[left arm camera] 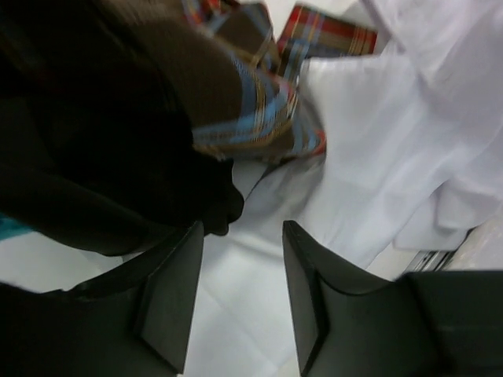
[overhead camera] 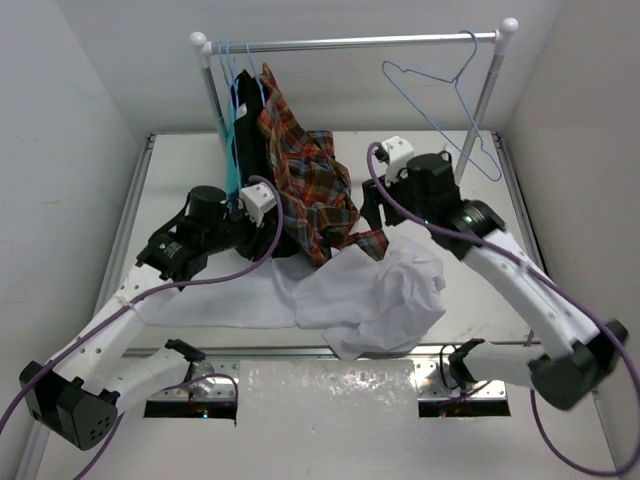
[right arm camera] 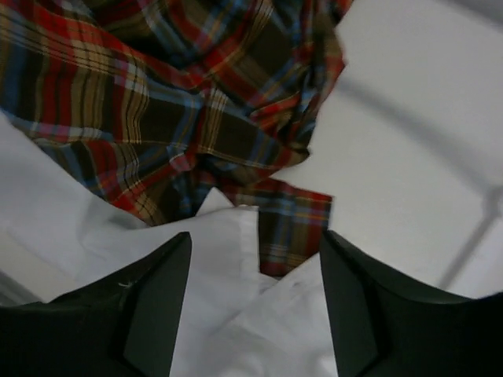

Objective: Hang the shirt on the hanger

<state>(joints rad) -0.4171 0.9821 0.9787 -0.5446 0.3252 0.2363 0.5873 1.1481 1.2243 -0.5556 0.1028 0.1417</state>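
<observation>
White thin cloth, the shirt (overhead camera: pixel 375 290) lies crumpled in a heap on the table (overhead camera: pixel 180 170), well forward of the rail (overhead camera: pixel 360 42) and below its middle and right part. One flat part of it spreads out toward the side under the rail's left end.

The hanger (overhead camera: pixel 440 95), bare light-blue wire, hangs by its hook from the rail near the right end, tilted, with nothing on it. It is well apart from the shirt.

From the rail's left end hang a black garment (overhead camera: pixel 243 110) and a plaid shirt (overhead camera: pixel 310 185), whose hem reaches down to the table and touches the top edge of the white heap.

The left gripper (left arm camera: pixel 242 236) sits below the rail's left end, against the black garment. Its jaws stand apart with nothing between them; white cloth (left arm camera: pixel 369 141) lies under them.

The right gripper (right arm camera: pixel 255 239) is lowered below the rail's right half, at the far edge of the heap. Its jaws are spread wide and grip nothing. A folded white edge (right arm camera: pixel 212 259) lies in the gap beneath them, with the plaid hem (right arm camera: pixel 157 94) just beyond.
</observation>
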